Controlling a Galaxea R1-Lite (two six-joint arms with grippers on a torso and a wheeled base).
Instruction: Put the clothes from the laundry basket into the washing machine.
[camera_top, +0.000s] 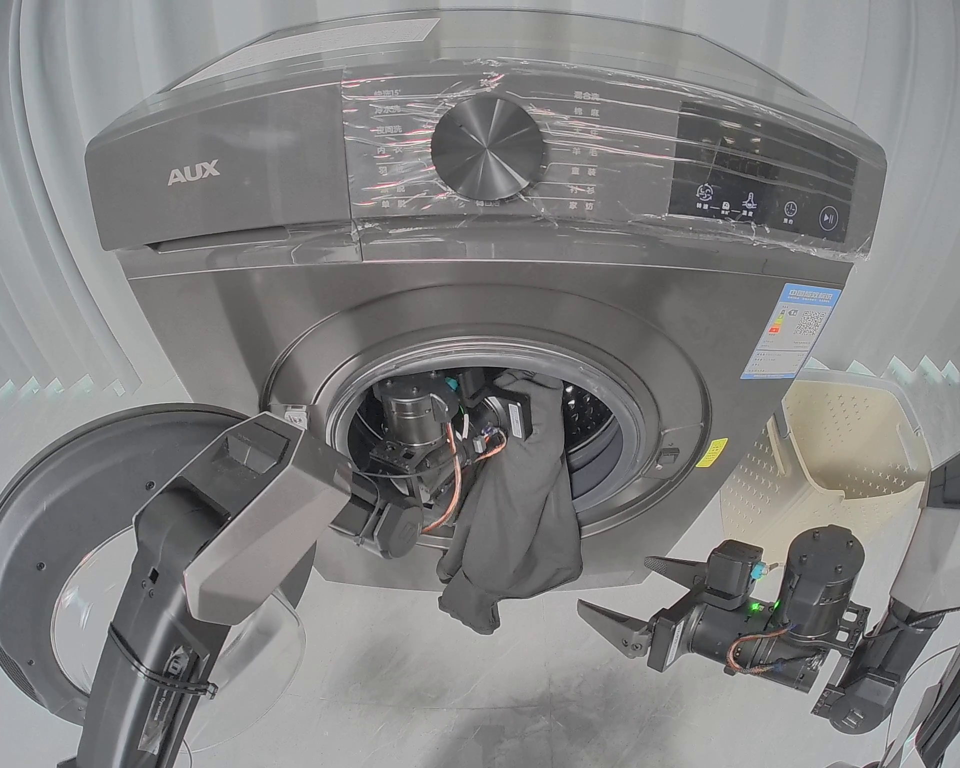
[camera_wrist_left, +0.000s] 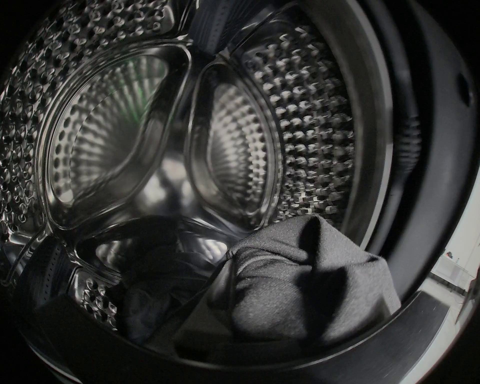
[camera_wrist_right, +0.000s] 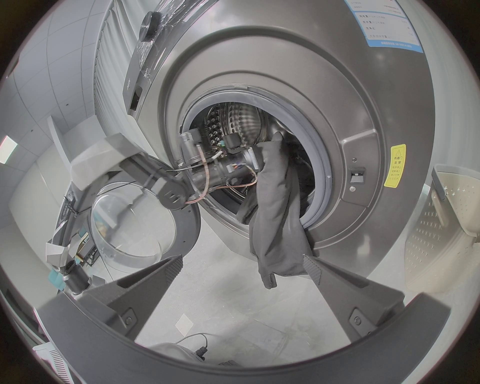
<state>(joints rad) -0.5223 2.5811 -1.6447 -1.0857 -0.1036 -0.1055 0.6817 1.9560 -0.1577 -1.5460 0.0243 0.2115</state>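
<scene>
My right gripper (camera_top: 618, 588) is hanging nearest to me, low and to the right of the washing machine (camera_top: 250, 300). Its two dark fingers (camera_wrist_right: 150, 285) are standing wide apart, pinching nothing and pointing toward the machine's front. Just past them the dark grey garment (camera_top: 520, 520) is lying across the lower lip of the round door opening. Its upper part is sitting inside the drum (camera_wrist_left: 300, 125), bunched against the rim on the right side, while its lower end is dangling outside, down the front panel. My left arm (camera_top: 250, 500) is lying from the lower left up into that opening, with its wrist inside the doorway and touching the garment's upper end. The cloth is draping over the arm's end and covering the left gripper, so I cannot tell whether that claw is spread or pinching the fabric. Deeper in, at the drum's bottom, a darker heap (camera_wrist_left: 150, 295) is lying, and I cannot tell whether it is another piece or a fold of the same one. The door (camera_top: 60, 560) is standing swung open to the machine's left, its glass bowl facing outward. The cream laundry basket (camera_top: 850, 450), with its perforated wall, is standing just beside the machine's right side, behind my right arm.
</scene>
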